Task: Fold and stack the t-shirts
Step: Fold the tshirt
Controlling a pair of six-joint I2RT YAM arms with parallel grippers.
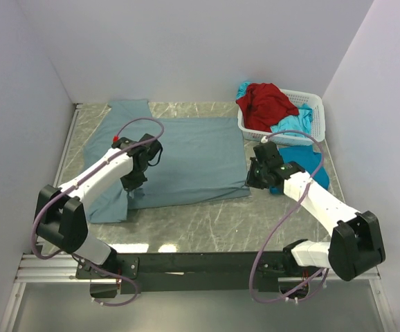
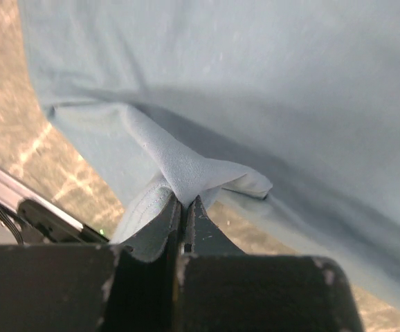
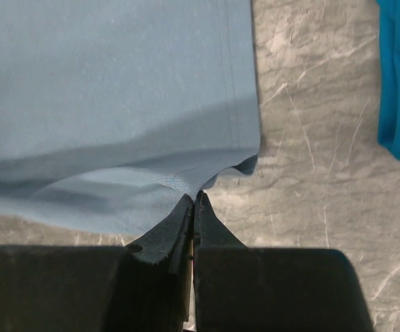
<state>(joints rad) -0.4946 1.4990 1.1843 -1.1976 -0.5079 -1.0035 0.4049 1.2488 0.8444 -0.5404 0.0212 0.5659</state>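
Top view: grey-blue t-shirt (image 1: 193, 155) is lying spread on the worktop (image 1: 207, 225), left end effector (image 1: 132, 185) and right end effector (image 1: 254, 181) at its near edge. Left wrist: closed jaws are pinching a raised fold. Right wrist: closed jaws are pinching the hem corner.

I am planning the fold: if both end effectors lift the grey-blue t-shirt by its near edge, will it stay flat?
Probably not: the grey-blue t-shirt bunches into soft folds where the left end effector pinches it, so it looks floppy. Between that and the right end effector it would likely sag.
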